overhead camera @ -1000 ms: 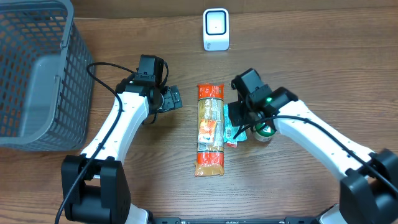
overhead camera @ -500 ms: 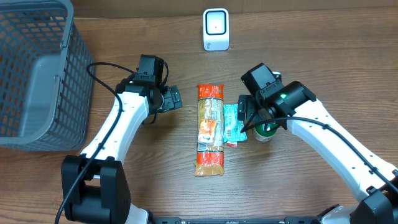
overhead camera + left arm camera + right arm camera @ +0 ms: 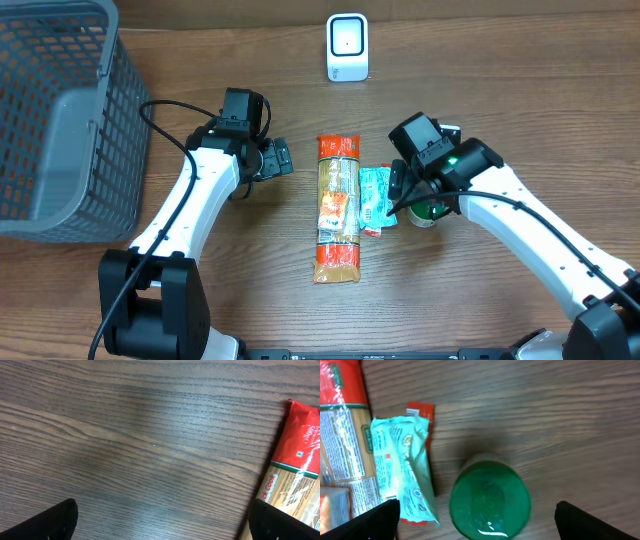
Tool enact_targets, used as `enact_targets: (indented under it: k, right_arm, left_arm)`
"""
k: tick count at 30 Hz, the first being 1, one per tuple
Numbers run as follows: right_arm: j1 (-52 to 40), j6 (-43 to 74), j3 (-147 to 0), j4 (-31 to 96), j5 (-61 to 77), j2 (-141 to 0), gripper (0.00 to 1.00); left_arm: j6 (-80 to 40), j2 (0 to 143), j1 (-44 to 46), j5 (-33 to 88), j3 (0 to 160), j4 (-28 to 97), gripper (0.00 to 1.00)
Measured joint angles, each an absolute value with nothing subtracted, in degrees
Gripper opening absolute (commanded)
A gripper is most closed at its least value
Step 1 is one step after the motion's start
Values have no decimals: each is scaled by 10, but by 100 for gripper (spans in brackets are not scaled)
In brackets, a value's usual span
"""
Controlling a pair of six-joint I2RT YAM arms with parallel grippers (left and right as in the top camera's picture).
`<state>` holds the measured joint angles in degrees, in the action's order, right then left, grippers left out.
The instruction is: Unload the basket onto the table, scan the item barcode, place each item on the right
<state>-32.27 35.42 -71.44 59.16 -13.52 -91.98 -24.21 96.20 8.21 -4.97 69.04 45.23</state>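
Overhead view: a wooden bench (image 3: 520,80). A white scanner (image 3: 347,47) stands at twelve o'clock, facing the middle, probably so items can be lifted up to it. A grey plastic basket (image 3: 60,110) fills ten o'clock. At the centre lies a long pasta packet (image 3: 337,208), red at both ends. A teal sachet (image 3: 374,198) lies against its three o'clock side, and a green-lidded container (image 3: 430,211) stands just beside that. The left tool (image 3: 276,159) waits at nine o'clock of the packet, apart from it. The right tool (image 3: 402,186) hangs over the sachet and container, so one of these is probably the item to scan. Which one, I cannot tell.

Left wrist view: two dark fingertips (image 3: 50,521) sit at the bottom corners, spread wide, with only bare wood between them. The packet's red end shows at three o'clock, and the word "Cook" can be read on it.

Right wrist view: the fingers are spread wide and hold nothing. The green lid stands between them at six o'clock, with the sachet at nine o'clock. The sachet's print is too small to read.
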Motion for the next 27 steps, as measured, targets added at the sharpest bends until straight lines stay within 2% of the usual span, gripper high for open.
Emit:
enact_targets:
  k: [16,19,22,27]
  right_arm:
    - [-323,328,-641,524,-129,-920,97]
    - [-323,328,-616,496,-129,-920,88]
    - [-323,328,-610,486,-131,-920,71]
    - [-323,313,-608,486,-140,-920,70]
  left_arm:
    - [-242,962,82,-50,690,452,100]
    - [-242,962,82,-50,690,452,100]
    - [-242,962,82,-50,690,452,100]
    - [-242,962,82,-50,690,452,100]
